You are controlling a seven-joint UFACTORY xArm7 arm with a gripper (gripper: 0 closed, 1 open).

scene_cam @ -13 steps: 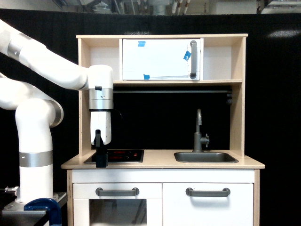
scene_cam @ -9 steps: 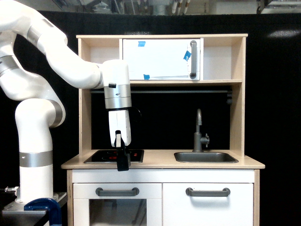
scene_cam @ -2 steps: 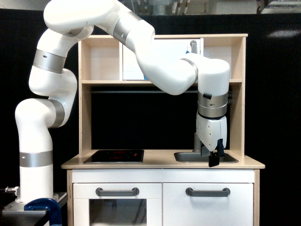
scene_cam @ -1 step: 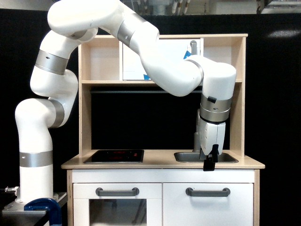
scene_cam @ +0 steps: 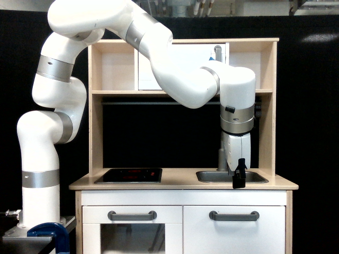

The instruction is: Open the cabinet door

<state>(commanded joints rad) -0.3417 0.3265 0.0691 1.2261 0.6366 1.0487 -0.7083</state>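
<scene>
Toy kitchen, front view. The cabinet door point(scene_cam: 235, 230), lower right of frame under the worktop point(scene_cam: 180, 183), is a plain white panel w/ a horizontal grey bar handle point(scene_cam: 234, 216) near its top edge; it sits shut, its bottom cut off by the frame edge. White robot arm point(scene_cam: 175, 63) arches from left, hiding most of the upper white door. Its dark fingers point(scene_cam: 239, 179) hang at the sink point(scene_cam: 212, 176), above the handle; spread or pressed together, can't tell.

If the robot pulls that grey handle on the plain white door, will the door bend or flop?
Probably not. The cabinet door looks like a flat, solid panel, so it should swing stiffly. Its grey bar handle looks rigid and smooth, so the gripper might slip.
</scene>
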